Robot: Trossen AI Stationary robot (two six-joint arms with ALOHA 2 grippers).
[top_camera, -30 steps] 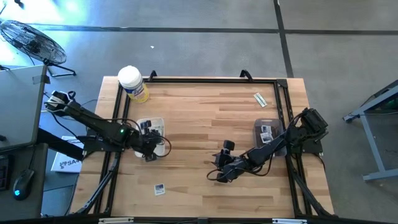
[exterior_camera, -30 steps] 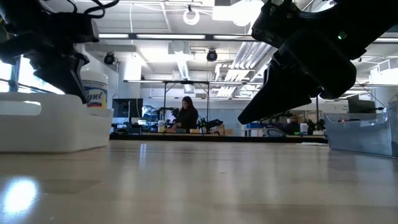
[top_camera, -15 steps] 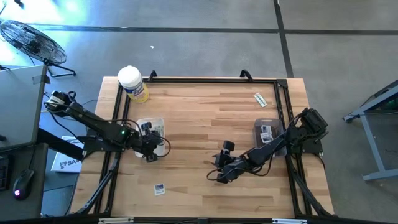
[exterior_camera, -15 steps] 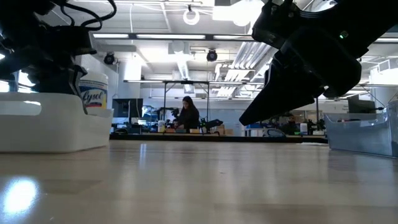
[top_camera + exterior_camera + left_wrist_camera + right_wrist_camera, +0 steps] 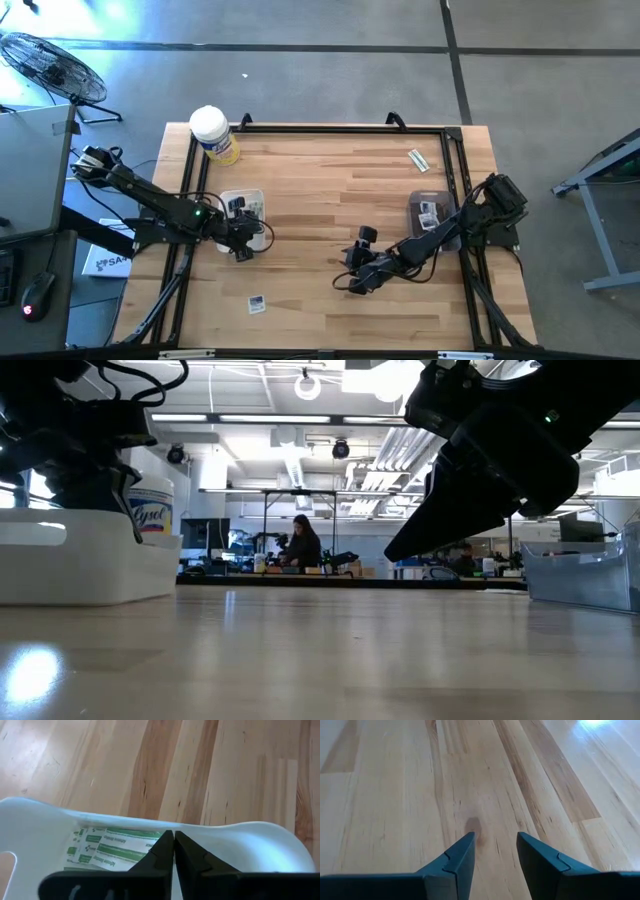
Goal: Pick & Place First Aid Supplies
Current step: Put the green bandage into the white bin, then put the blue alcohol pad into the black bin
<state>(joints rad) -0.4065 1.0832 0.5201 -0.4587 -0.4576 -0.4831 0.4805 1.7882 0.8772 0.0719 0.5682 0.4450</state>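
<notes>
My left gripper (image 5: 242,243) (image 5: 173,836) is shut with nothing showing between its fingers. It hangs over the near end of a white tray (image 5: 228,196) (image 5: 260,837) that holds green-printed wrapped strips (image 5: 112,849). My right gripper (image 5: 351,286) (image 5: 495,840) is open, low over bare wood near the table's middle. One white square packet with blue print (image 5: 257,304) lies flat near the table's near edge. A pale greenish strip (image 5: 418,159) lies flat near the far right corner. More packets (image 5: 430,212) lie in a clear bin (image 5: 417,226).
A white-lidded yellow canister (image 5: 213,135) (image 5: 150,510) stands at the far left corner, behind the tray. The clear bin (image 5: 585,575) sits at the right edge. A black frame (image 5: 320,127) borders the table. A person (image 5: 300,545) is far off in the room beyond.
My left gripper has sunk a little toward the white tray and has then kept still.
</notes>
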